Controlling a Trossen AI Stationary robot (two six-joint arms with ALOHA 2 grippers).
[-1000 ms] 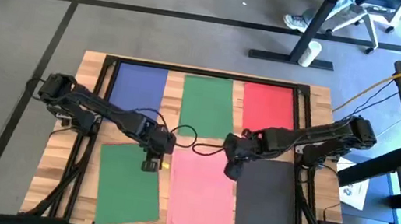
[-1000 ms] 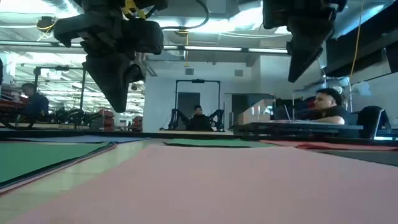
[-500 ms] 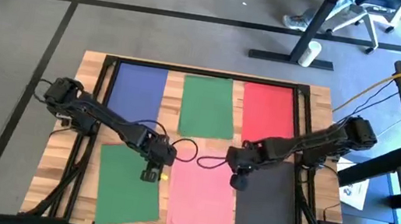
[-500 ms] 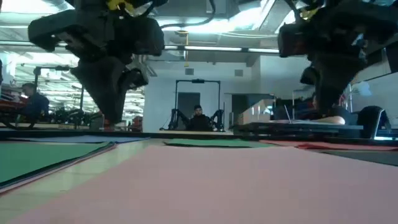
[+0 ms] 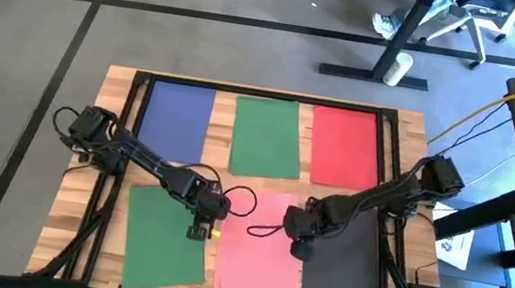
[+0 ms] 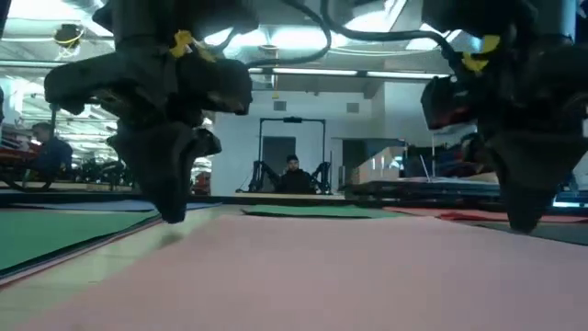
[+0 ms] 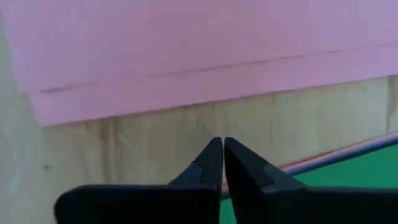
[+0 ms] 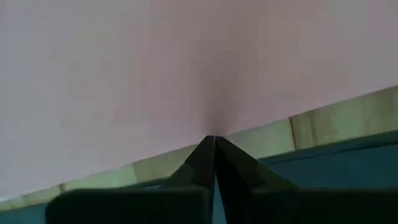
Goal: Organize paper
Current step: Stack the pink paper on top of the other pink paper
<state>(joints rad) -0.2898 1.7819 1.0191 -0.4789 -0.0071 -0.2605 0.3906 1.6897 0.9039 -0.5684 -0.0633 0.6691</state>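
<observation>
Six sheets of paper lie flat on the wooden table. Blue, green and red form the far row. A second green sheet, a salmon pink one and a dark grey one form the near row. My left gripper is shut and points down at the bare wood strip between the near green and pink sheets. My right gripper is shut, its tip low at the pink sheet's right edge, beside the dark grey sheet. My left gripper points its shut fingertips down over the bare wood between the pink and near green sheets; I cannot tell whether they touch the table. My right gripper comes from above with shut fingertips at the pink sheet's right edge, where their shadow meets them; I cannot tell whether they touch the sheet.
In the left wrist view the pink paper shows more than one layered edge, and a thin pink edge peeks from under the near green sheet. A black frame runs round the table's far side. People sit in the room beyond.
Both grippers have gone toward the table's near edge and down, from well above the sheets to table height. The left one has ended beside the pink sheet's left edge and the right one at its right edge. The sheets have not moved.
</observation>
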